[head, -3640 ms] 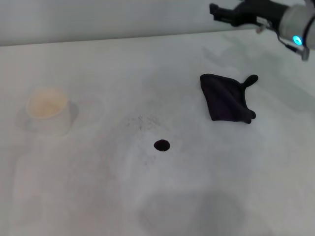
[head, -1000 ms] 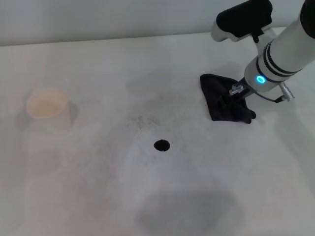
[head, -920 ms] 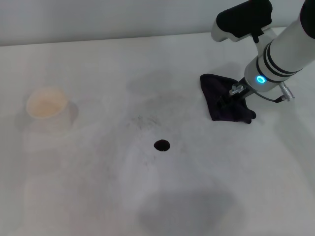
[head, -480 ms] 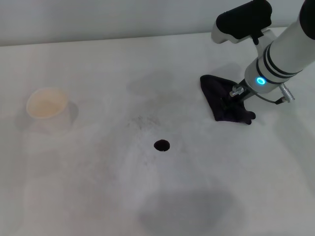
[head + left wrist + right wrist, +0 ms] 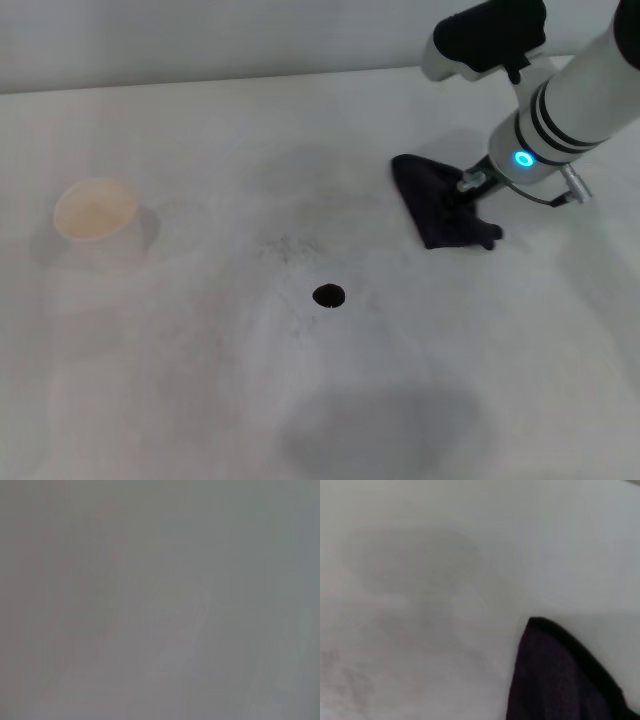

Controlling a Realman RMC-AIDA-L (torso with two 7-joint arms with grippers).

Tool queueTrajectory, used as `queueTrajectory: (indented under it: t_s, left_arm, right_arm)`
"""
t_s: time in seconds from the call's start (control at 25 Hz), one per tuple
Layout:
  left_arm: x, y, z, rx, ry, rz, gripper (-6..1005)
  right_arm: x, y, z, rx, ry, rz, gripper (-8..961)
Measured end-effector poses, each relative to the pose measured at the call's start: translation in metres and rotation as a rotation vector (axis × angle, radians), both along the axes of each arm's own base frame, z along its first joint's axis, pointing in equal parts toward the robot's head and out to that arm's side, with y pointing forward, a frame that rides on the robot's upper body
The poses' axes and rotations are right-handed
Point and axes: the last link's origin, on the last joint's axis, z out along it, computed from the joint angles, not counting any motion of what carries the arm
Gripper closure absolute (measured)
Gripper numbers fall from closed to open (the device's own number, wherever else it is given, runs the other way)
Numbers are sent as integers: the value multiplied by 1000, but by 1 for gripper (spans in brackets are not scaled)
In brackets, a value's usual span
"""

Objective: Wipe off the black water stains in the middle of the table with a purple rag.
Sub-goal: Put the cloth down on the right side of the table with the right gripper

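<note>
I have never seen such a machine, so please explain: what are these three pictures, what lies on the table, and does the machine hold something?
This is a two-armed robot, and each picture comes from one of its cameras. The head view looks down on the white table. On it you see the robot's right arm, whose right gripper is pressed down onto the purple rag; its fingers are closing on the cloth. Toward the middle lies a small black water stain, not yet wiped. A white cup stands apart on the robot's left. The right wrist view, taken from that arm, shows the rag from close by. The left wrist view shows only plain grey; the left arm is nowhere visible.
</note>
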Motion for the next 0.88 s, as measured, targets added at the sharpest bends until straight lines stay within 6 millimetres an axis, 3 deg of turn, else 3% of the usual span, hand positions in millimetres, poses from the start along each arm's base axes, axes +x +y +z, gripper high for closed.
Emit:
queueTrajectory:
  t_s: [0.08,0.36,0.88]
  left_arm:
    - [0,0,0,0,0,0,112]
    - [-1,-1,-1,3,-16,9,112]
    - [-7,-1,1,36,-58,57,112]
  right_arm:
    - [-13,0,-2,-32,49,59,818]
    - [-27,-6,-8,-125,66,146,848]
    - [-38,-57,-46,-416,206,326,848]
